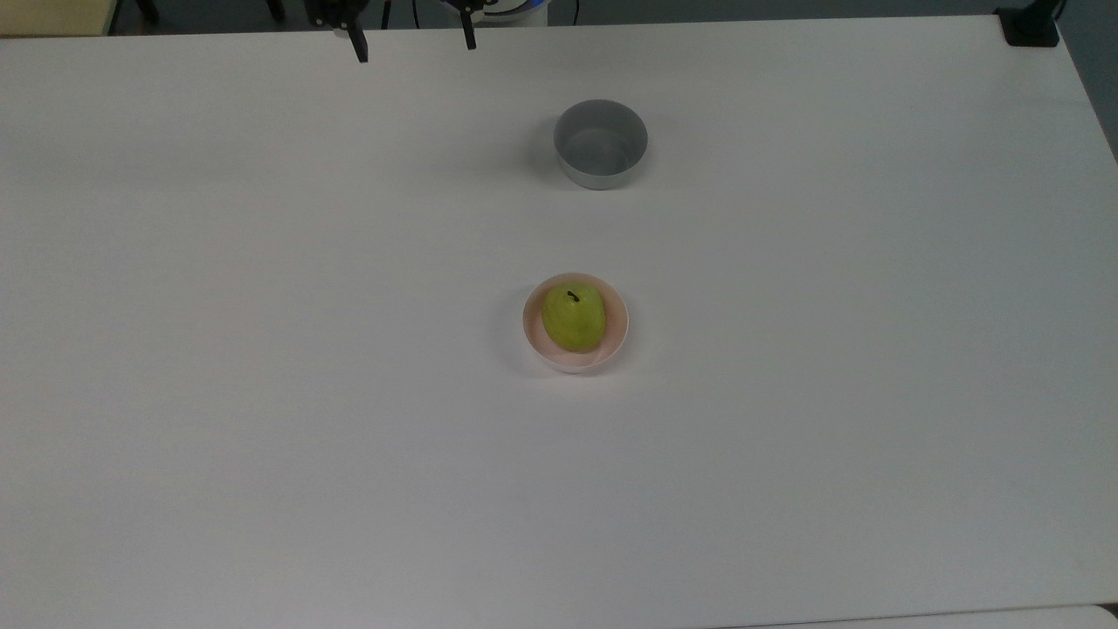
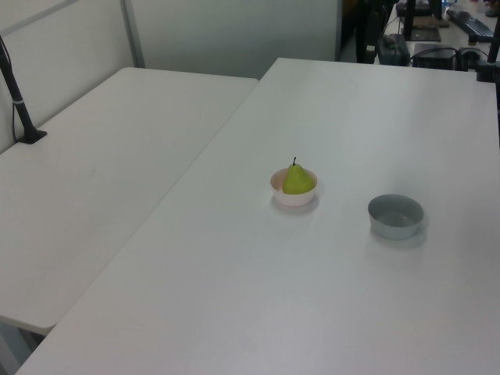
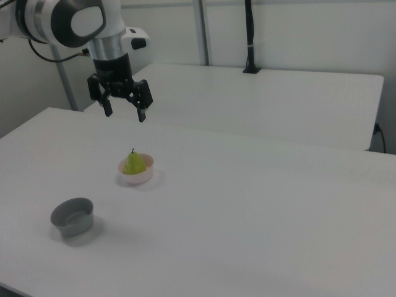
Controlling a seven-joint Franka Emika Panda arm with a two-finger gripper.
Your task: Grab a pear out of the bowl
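The approach step is in hand. The tool hangs high in the right view's upper left, jaws spread wide and empty. The pear sits upright in the pink bowl mid-tabletop. Next it must travel over the pear and descend.

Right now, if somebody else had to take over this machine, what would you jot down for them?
Gripper: open, empty, high in the air, well away from the fruit.
Pear: upright in the pink bowl, mid-table, stem up.
Grey bowl: empty, standing apart from the pink one.
Done: nothing grasped yet.
Left: bring the gripper over the pear, lower it, close on the pear, lift it out of the bowl.
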